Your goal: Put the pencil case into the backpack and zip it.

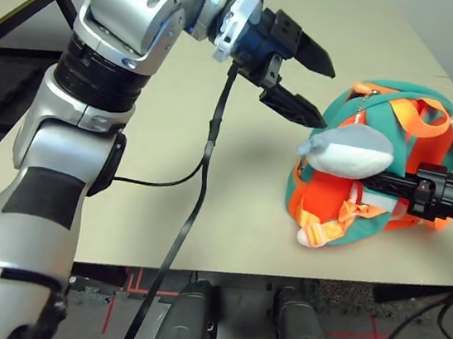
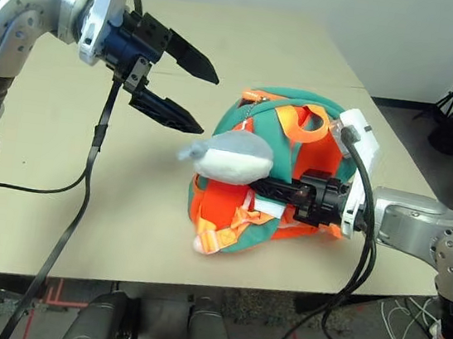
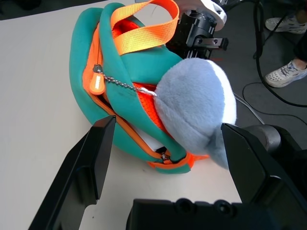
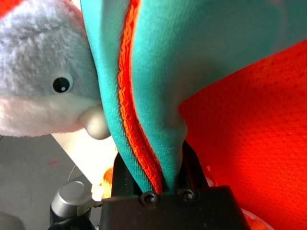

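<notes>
Teal backpack (image 2: 283,185) lay on its side on the table (image 2: 52,222), toward the robot's right, orange straps uppermost and the grey plush whale (image 2: 232,155) resting on its near flank; right gripper (image 4: 165,184) was pinched nearly closed on a fold of the teal fabric and orange zipper trim at the bag's edge, fabric visibly bunched between the fingers in the right wrist view; left gripper (image 1: 293,78) hung above and beside the bag on its left, fingers spread wide and empty, aimed down toward the zipper line; in the left wrist view the zipper (image 3: 115,120) stood partly undone, an orange pull tab (image 3: 97,84) at its upper end and a small slider at the lower corner, with a pale flat surface showing in the gap, probably the pencil case (image 3: 148,141) already inside, though too little showed to be sure; judged the step as zipping, with the right hand anchoring the bag; next move would call for the left fingers to descend on the pull tab, close on that small target and draw it along the curved track without the whale chain fouling it
</notes>
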Robot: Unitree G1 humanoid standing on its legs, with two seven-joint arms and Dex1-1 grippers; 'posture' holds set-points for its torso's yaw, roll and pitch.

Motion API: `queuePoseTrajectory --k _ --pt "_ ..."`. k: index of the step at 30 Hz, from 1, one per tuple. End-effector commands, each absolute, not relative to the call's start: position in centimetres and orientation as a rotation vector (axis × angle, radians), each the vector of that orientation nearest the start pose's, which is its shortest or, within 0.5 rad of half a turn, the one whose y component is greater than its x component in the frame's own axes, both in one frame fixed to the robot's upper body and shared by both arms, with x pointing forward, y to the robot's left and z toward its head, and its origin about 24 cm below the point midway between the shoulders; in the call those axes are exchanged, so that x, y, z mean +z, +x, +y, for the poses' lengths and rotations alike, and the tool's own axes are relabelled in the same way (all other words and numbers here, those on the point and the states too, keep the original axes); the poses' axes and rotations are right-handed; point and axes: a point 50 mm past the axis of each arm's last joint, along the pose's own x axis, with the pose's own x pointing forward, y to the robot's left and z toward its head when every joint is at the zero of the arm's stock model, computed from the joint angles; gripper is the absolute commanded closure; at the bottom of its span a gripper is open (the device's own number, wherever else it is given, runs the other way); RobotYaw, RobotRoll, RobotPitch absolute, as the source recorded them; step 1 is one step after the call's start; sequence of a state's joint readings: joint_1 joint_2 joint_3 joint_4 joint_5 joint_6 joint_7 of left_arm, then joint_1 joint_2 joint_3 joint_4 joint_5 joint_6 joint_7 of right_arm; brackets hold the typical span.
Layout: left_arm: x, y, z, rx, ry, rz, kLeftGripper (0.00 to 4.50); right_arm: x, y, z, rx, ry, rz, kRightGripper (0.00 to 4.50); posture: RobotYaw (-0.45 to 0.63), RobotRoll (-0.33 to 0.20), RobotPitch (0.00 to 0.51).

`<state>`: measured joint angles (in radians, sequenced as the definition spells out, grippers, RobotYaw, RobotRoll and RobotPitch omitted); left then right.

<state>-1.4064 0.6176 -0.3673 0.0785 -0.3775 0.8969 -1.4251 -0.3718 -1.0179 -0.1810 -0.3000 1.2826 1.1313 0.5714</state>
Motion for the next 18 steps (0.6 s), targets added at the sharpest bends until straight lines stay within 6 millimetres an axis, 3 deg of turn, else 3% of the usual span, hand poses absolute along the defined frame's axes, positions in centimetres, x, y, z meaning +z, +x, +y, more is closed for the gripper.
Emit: queuePoseTrajectory --k 1,6,18 --pt "33.8 29.2 8.5 -1.554 0.666 0.191 0.0 19.9 24.5 -21.0 0.97 0.134 0.506 4.29 -0.05 0.0 0.018" --pt "32.7 28.3 9.3 -1.567 0.646 0.221 0.0 19.3 25.1 -21.1 0.963 0.149 0.504 4.29 -0.04 0.0 0.02" --pt "30.7 27.6 8.4 -1.582 0.542 0.237 0.0 18.4 27.0 -20.6 0.964 0.151 0.48 4.29 -0.02 0.0 0.021"
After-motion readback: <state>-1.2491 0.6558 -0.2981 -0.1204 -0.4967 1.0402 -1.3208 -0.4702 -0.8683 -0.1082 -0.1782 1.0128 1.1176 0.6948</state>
